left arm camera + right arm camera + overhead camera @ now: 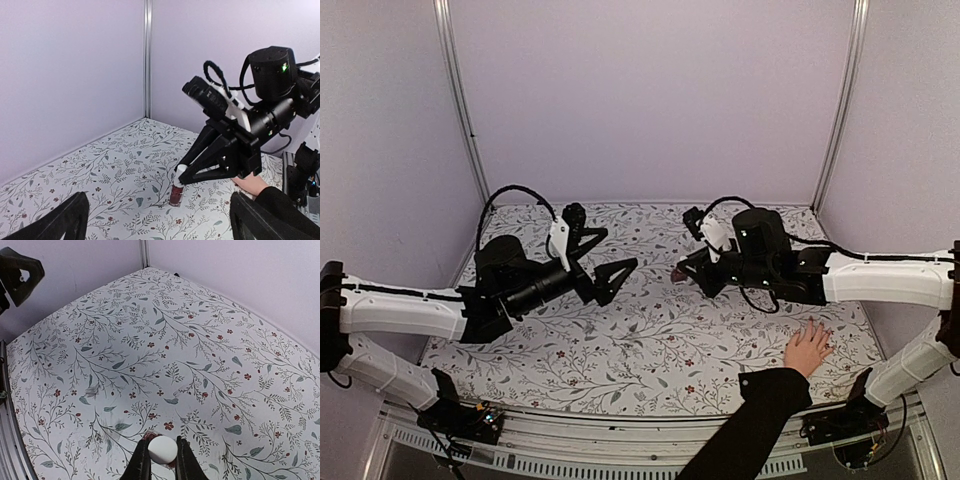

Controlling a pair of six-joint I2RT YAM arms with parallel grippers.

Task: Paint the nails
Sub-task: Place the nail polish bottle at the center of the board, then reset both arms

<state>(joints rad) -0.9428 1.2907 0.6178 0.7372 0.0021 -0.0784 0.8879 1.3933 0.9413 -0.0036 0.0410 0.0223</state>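
My right gripper (162, 456) is narrow, pinching the white cap (162, 448) of the bottle (175, 196); left gripper (609, 259) wide, empty. I'd lift straight, no tipping; then 1 slow carry toward the hand (808, 350).

Camera layout.
Top view overlooks table (650, 340) from behind; left wrist faces right gripper (181, 176) and bottle (175, 196), which right wrist sees close.

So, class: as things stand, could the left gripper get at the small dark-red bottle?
Probably yes, though only low on the bottle. The right gripper is shut on its white cap, covering the top. The left gripper stands open, with only table between them.
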